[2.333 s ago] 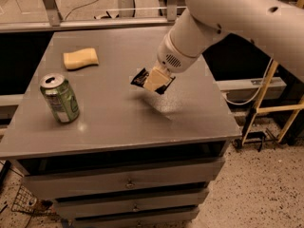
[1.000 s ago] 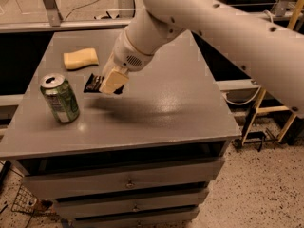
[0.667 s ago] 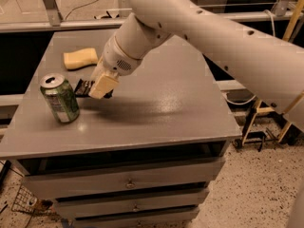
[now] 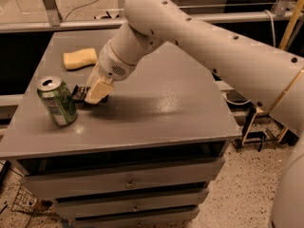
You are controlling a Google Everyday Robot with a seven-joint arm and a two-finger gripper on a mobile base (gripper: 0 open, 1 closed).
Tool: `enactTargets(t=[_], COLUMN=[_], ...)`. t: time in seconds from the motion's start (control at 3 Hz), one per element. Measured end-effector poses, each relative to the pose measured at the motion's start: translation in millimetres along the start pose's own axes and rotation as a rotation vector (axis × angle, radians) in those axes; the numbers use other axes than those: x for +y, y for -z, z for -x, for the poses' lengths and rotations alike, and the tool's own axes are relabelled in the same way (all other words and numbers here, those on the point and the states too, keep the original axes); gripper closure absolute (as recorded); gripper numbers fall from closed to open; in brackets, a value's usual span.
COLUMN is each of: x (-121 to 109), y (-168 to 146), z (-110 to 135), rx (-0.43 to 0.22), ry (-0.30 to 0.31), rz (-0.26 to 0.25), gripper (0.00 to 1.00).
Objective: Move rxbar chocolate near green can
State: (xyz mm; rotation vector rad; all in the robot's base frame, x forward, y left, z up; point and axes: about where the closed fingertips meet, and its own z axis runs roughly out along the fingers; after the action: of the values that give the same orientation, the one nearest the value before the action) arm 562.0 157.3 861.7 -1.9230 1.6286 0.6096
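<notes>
The green can (image 4: 57, 101) stands upright near the front left of the grey table (image 4: 156, 108). The rxbar chocolate (image 4: 79, 93), a black wrapper, shows just right of the can, partly hidden behind the gripper's finger. My gripper (image 4: 95, 93) reaches down from the upper right and is opening on the bar, letting go of it at or just above the tabletop, close beside the can.
A yellow sponge block (image 4: 80, 59) lies at the back left of the table. The big white arm (image 4: 199, 42) spans the table's right half. Drawers sit below the tabletop. A metal rail runs behind the table.
The gripper has carried the bar leftward and down across the table, from mid-table to right beside the can. The can has shifted slightly; the sponge has not moved.
</notes>
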Motion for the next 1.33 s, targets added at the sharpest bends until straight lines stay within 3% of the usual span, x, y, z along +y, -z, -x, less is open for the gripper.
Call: enactTargets(t=[0.67, 1.0, 1.33], x=[1.6, 3.5, 4.9], y=[-3.2, -3.6, -2.3], z=[1.2, 2.4, 3.9], rx=[0.001, -0.003, 0.000], ry=[0.003, 0.009, 0.016], rz=[0.007, 0.008, 0.012], gripper=[0.39, 0.07, 0.00])
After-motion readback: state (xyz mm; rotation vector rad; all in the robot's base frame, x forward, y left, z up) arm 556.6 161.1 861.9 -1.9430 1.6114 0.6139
